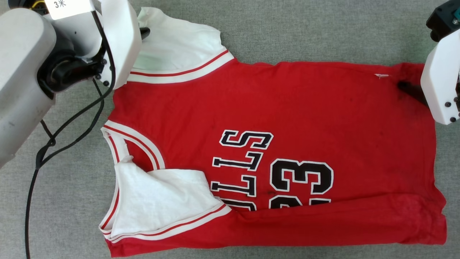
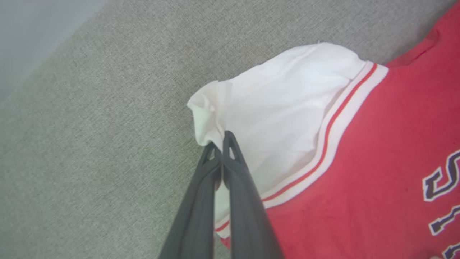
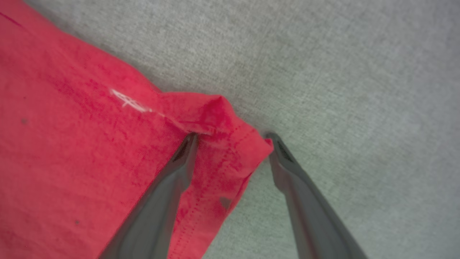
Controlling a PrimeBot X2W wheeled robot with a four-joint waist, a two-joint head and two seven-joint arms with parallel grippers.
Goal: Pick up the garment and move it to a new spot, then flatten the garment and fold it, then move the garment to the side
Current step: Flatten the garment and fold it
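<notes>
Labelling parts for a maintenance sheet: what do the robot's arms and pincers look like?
Left arm: pale grey-white shells, black joint, loose black cable, white label marked 3. Right arm: white shell with small screws. Left pincer and right pincer: two long, dark grey tapering fingers each.

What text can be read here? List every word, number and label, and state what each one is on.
"3*": white tag on the left arm; the second sign is star-like.
"LLS": black, white-outlined lettering on the red garment, lying sideways; its earlier letters are hidden where the garment folds over.
"23": number beside the lettering; the 2 is half covered.
Small white mark near the hem: too small to read.
</notes>
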